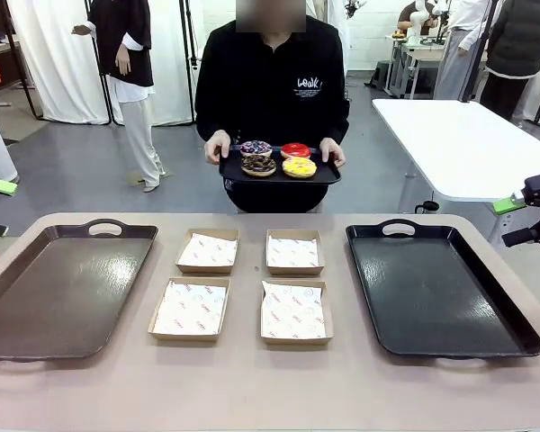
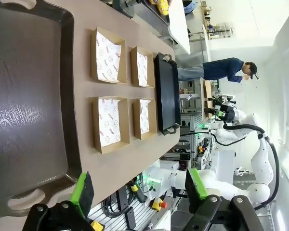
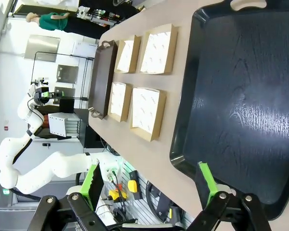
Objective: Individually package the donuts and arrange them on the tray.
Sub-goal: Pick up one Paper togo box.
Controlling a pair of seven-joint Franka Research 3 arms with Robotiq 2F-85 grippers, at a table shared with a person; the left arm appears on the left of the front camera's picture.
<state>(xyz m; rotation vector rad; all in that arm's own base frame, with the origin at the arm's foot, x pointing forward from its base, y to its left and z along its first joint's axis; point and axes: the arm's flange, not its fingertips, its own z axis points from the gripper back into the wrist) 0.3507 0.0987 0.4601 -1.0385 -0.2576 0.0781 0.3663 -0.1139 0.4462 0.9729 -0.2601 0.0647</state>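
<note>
Left gripper (image 2: 139,190): hovering at the near edge of the table (image 2: 120,159) by the brown tray (image 2: 29,106) handle, fingers spread wide, empty.
Right gripper (image 3: 149,183): hanging over the black tray (image 3: 241,96) near rim, fingers gaping, nothing between them.
Boxes (image 1: 187,337): four paper-lined ones sitting between the trays, narrow gaps all round.
Donuts (image 1: 299,167): riding on a small tray (image 1: 232,176) the person (image 1: 270,81) is holding beyond the far edge.

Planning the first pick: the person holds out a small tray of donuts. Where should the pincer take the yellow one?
From above, since the yellow donut lies flat on the small tray. Probably one finger in its hole and one over its near rim: that side is free, while the chocolate donut and red donut crowd two others.
</note>
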